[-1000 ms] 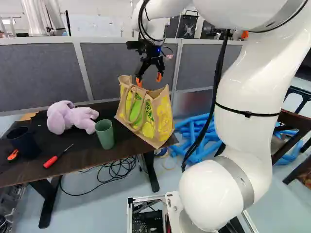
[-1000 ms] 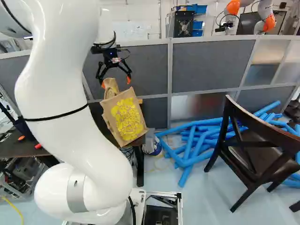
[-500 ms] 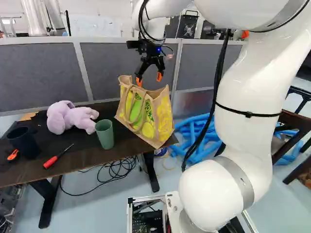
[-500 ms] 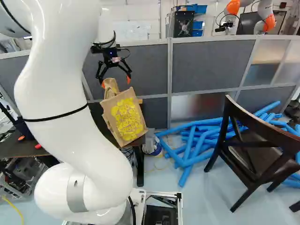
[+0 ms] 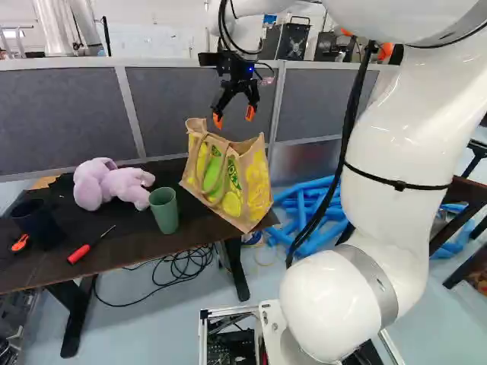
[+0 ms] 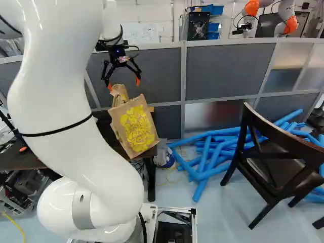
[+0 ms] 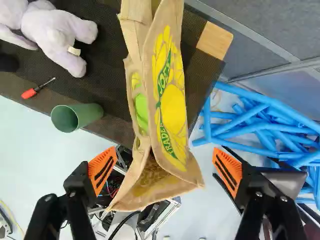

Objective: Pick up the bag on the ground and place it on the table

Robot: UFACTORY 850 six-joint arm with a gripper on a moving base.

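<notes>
The arm (image 5: 384,163) has moved a little, and its pincer (image 7: 165,171) has gone up a bit, so there is more room now between it and the bag (image 5: 228,182). The pincer is wide, with one orange pad out on each side and nothing held. The bag did not go up with it. It sits in the same spot, at the end of the table (image 5: 137,245), near the green cup (image 5: 164,211). The base has not rolled. I think this means the bag has been put down and let go, and the job looks almost done. What is left may be to lift the arm clear without snagging a handle. Some parts are hard to see. In the right base view, the arm hides the cup and the fluffy toy (image 5: 114,185) and much of the table. The bag's bottom does not show well, so I can't tell how much of it has table under it. It leans a bit in both base views and is close to the edge, so it could tip if bumped. In the wrist view, the part of the bag farthest from the pincer is cut off, and so is some of the toy.
</notes>
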